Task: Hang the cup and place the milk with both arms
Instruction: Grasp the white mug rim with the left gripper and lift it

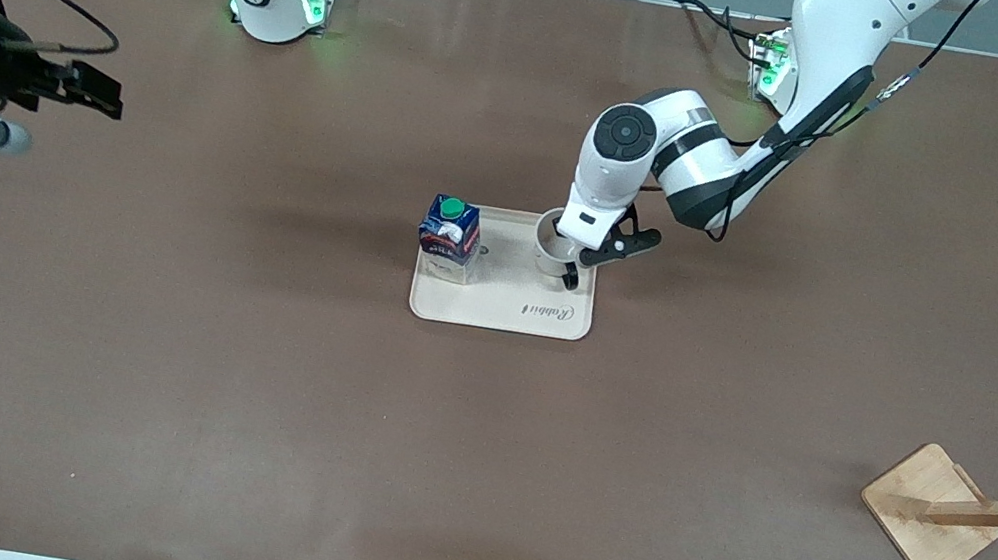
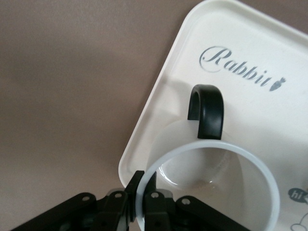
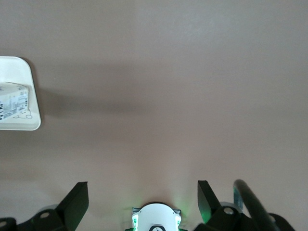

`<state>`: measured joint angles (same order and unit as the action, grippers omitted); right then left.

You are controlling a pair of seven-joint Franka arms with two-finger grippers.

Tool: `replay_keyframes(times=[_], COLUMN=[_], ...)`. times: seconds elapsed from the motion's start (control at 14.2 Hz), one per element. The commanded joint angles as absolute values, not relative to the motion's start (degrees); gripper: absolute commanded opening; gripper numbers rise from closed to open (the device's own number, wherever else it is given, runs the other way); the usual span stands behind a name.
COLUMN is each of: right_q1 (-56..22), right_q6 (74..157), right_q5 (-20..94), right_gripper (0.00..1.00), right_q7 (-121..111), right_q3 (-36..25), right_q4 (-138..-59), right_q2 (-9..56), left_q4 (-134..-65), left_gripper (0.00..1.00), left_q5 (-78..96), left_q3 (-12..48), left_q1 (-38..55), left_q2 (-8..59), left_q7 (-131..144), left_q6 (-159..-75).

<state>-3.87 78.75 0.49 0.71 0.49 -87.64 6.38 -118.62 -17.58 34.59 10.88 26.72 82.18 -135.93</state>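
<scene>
White cup (image 2: 211, 192) rim is pinched between the left gripper (image 2: 140, 192) fingers on the tray (image 2: 159, 110); its black handle is seen from the wrist. Right gripper (image 3: 139, 199), spread wide, is held over bare table.

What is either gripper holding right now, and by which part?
The left gripper pinches the cup by its rim wall, about a quarter turn from the handle, on the tray. The right gripper waits open, holding nothing.
</scene>
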Motion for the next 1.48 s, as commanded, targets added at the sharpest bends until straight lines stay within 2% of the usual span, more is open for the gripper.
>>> replay_keyframes(times=[0.0,0.35,0.7,0.84,1.41], right_q1=[-6.49,-12.82,-19.15,-24.67,-36.46], right_q6=[78.84,84.19,94.28,99.64,113.54], right_q5=[2.54,6.32,13.25,13.53,12.92], right_gripper=[1.0,1.0,1.0,1.0,1.0], right_q7=[1.4,17.53,28.46,35.99,46.58], right_q3=[0.53,0.62,0.62,0.53,0.35], right_q4=[-86.65,-90.43,-96.31,-97.21,-97.03], right_q2=[8.96,9.05,9.23,10.36,17.91], left_q4=[-118.04,-109.97,-109.07,-108.98,-102.31], left_gripper=[0.0,0.0,0.0,0.0,0.0], left_q5=[-19.77,-19.95,-19.86,-19.34,-13.12], left_q3=[34.8,34.72,34.54,34.54,34.45], left_q1=[10.46,9.67,2.39,-1.47,-17.38], left_q2=[22.87,15.66,6.26,3.88,3.52], left_q7=[83.67,82.44,70.87,64.46,35.01], left_q6=[-134.92,-123.51,-122.34,-122.43,-119.97])
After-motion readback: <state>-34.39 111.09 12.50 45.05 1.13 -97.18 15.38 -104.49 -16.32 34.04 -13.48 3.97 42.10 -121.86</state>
